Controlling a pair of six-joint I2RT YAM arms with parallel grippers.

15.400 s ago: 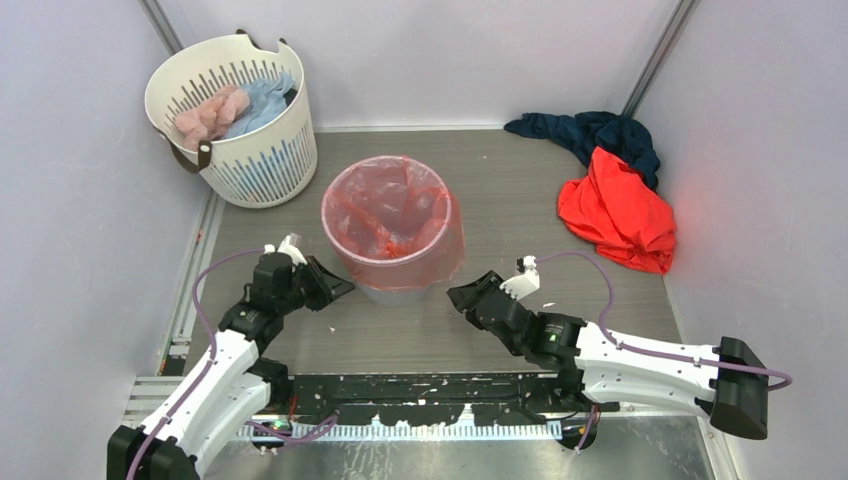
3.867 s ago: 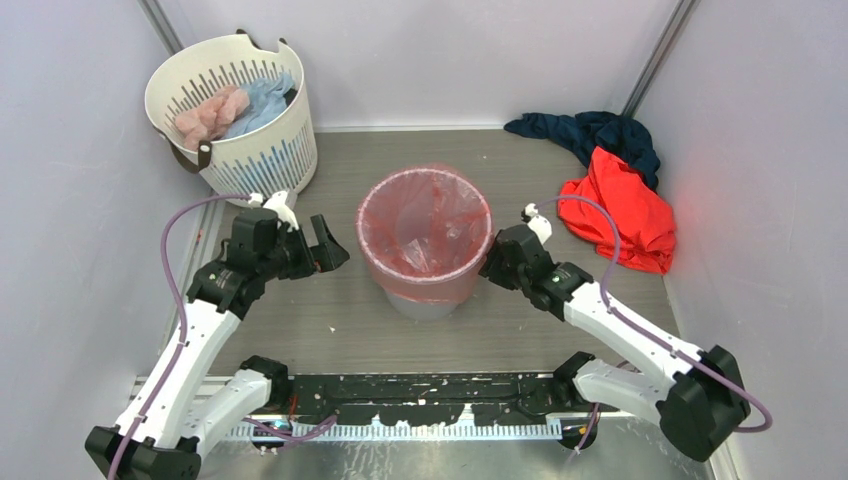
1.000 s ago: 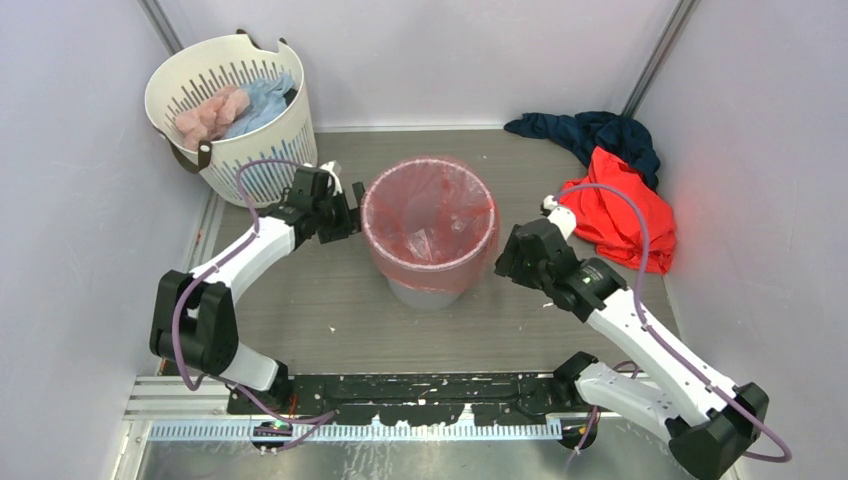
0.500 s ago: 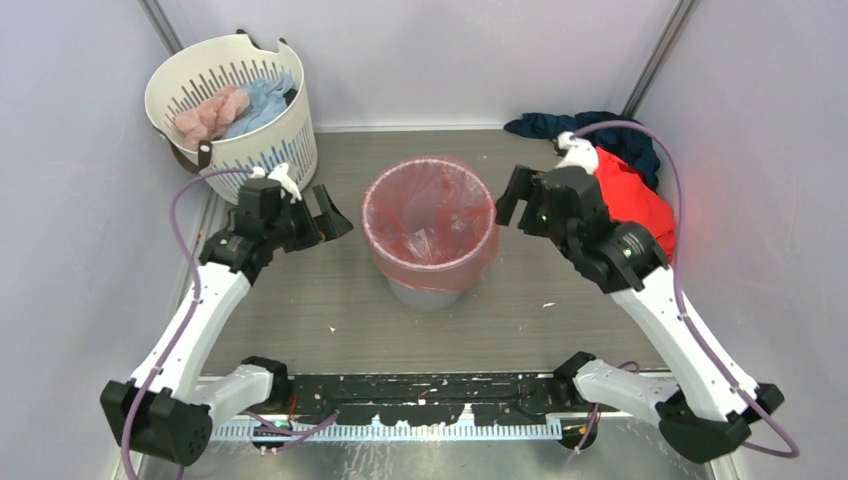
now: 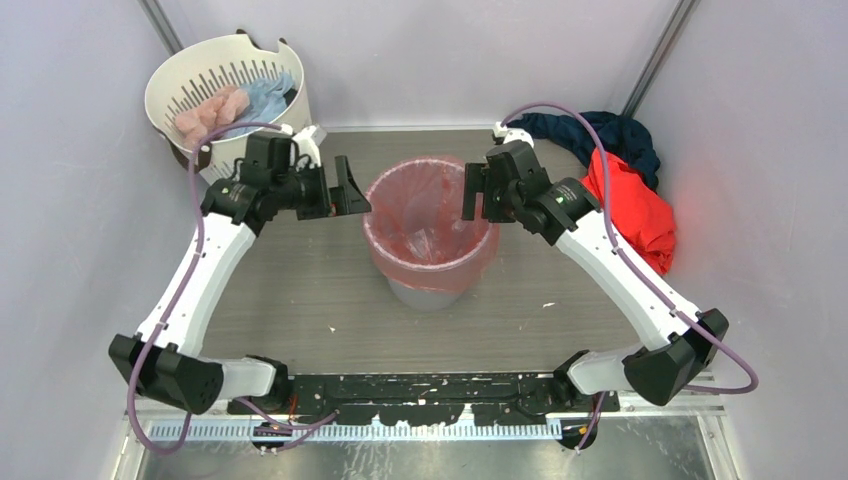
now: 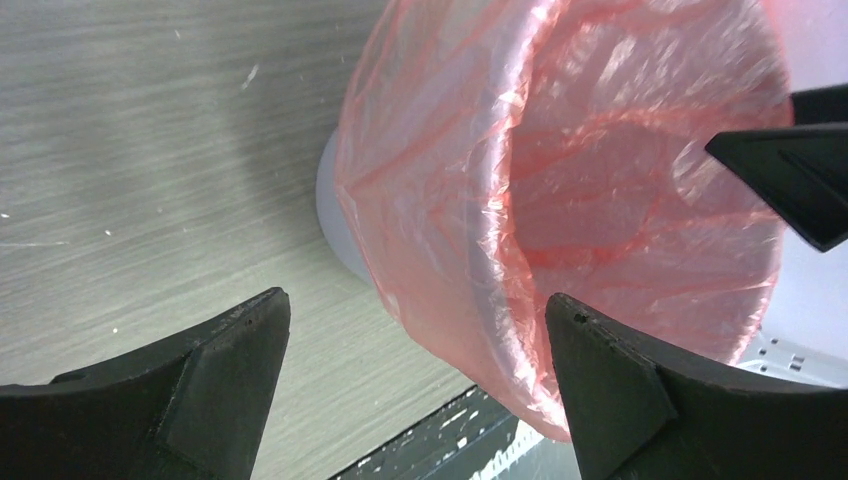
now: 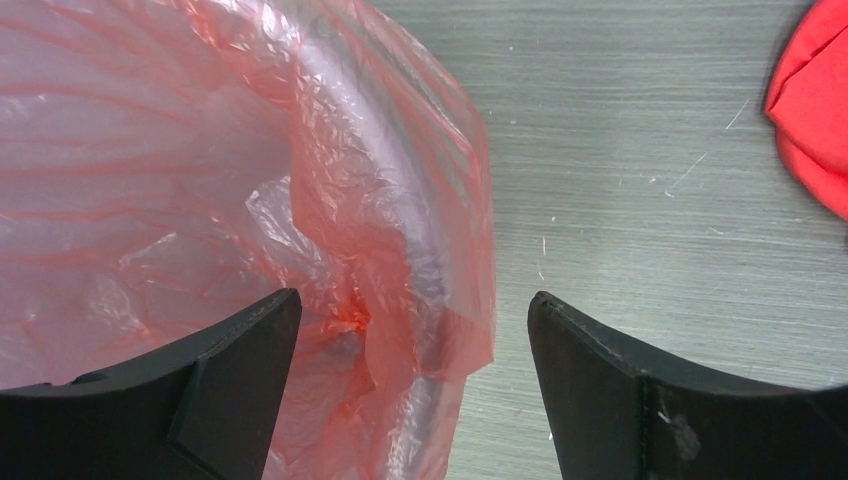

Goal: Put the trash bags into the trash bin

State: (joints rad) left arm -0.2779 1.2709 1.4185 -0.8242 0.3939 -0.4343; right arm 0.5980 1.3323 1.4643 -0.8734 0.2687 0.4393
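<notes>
On the grey wood-grain tabletop (image 5: 300, 300), at frame centre, the light grey round plastic bin (image 5: 425, 293) holds the translucent red-pink plastic film bag (image 5: 430, 215), folded over its rim. My left claw (image 5: 345, 190) and right claw (image 5: 480, 195) hang released and empty on either side of it. If I snag that thin film, it could tear or pull off the rim.

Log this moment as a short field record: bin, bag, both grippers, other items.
bin: grey, upright, mid-floor, only its lower wall uncovered
bag: thin pink film, lines the bin, edge folded down over the rim
left gripper: open, fingers beside the bin's left rim, holding nothing
right gripper: open, fingers at the bin's right rim, holding nothing
other items: white slotted basket with clothes in it, far left; red cloth and dark blue cloth piled far right
</notes>
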